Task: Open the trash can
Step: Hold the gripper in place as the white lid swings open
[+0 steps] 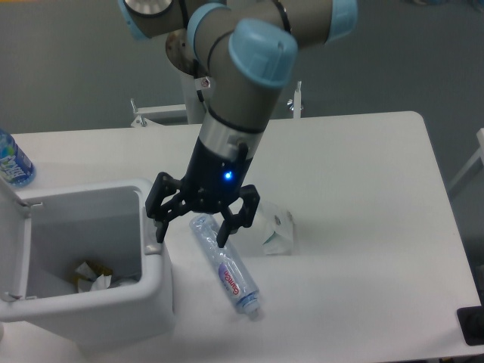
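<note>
One table (363, 189) fills most of the frame. One trash can (113, 302) sits at the lower left (lid up, with crumpled scraps inside, too jumbled to count). Two bottles: one clear bottle (224, 265) lying at lower centre, and one blue-labelled bottle (11, 160) cut off by the left edge. One crumpled clear wrapper (274, 227) lies right of centre. One arm carries one pincer (190, 236) with two fingers.
</note>
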`<control>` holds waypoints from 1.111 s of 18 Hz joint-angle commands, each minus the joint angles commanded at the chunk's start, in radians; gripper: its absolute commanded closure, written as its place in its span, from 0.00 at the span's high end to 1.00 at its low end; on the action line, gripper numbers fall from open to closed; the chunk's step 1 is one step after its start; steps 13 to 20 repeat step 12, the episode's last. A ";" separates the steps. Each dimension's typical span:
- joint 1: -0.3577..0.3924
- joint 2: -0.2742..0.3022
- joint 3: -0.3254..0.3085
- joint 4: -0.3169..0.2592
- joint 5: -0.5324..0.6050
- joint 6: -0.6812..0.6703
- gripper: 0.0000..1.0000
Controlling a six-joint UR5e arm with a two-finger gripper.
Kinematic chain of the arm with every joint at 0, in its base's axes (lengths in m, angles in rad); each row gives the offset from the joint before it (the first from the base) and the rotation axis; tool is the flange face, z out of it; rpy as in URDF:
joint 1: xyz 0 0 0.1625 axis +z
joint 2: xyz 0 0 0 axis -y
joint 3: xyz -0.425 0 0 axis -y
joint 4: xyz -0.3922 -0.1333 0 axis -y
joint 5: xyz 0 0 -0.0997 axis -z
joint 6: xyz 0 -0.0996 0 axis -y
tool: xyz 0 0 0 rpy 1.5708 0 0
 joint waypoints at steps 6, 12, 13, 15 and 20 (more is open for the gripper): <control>0.062 0.043 0.012 -0.020 0.314 0.318 1.00; 0.069 0.058 -0.118 -0.047 0.560 0.742 1.00; 0.069 0.058 -0.118 -0.047 0.560 0.742 1.00; 0.069 0.058 -0.118 -0.047 0.560 0.742 1.00; 0.069 0.058 -0.118 -0.047 0.560 0.742 1.00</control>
